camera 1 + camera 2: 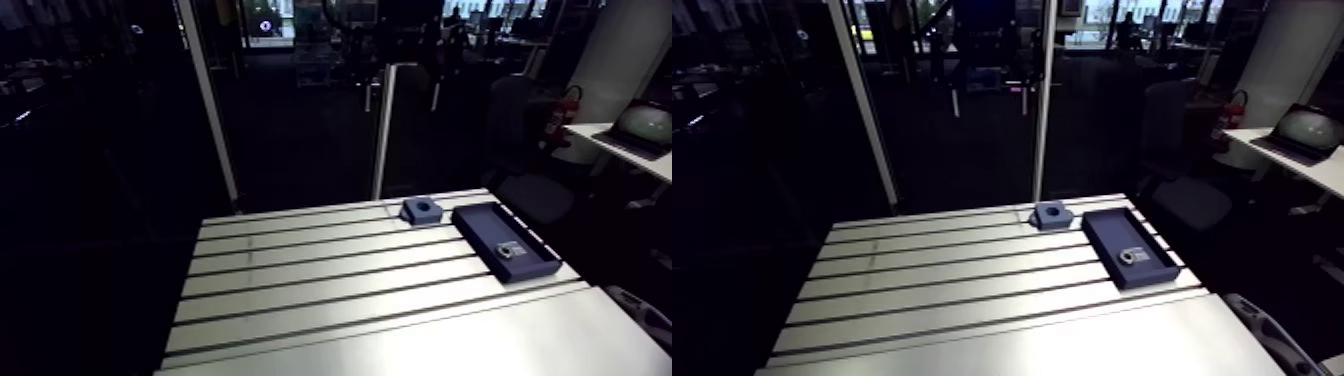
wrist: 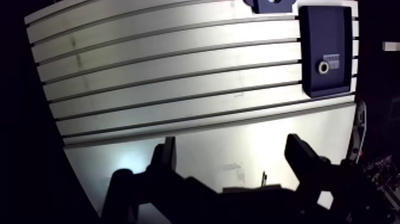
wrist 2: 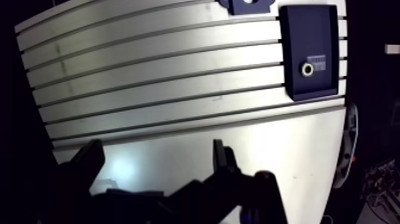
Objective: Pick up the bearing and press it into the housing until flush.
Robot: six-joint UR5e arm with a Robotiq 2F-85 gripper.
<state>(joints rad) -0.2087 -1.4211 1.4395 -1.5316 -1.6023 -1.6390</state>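
Note:
A small metal ring, the bearing (image 1: 509, 251), lies in a dark blue tray (image 1: 478, 226) near the table's far right side. Just left of the tray's far end sits the blue housing block (image 1: 423, 209) with a round hole in its top. In the wrist view the bearing (image 2: 323, 67) rests in the tray (image 2: 324, 30) well ahead of and to the right of my gripper (image 2: 231, 152). My gripper hangs high above the smooth front strip of the table, open, with nothing between its fingers (image 2: 165, 156). The gripper does not show in the arm view.
The slotted aluminium table (image 1: 330, 280) runs in long grooves from left to right. Its near part is a smooth plate (image 2: 208, 149). Its right edge lies just past the tray.

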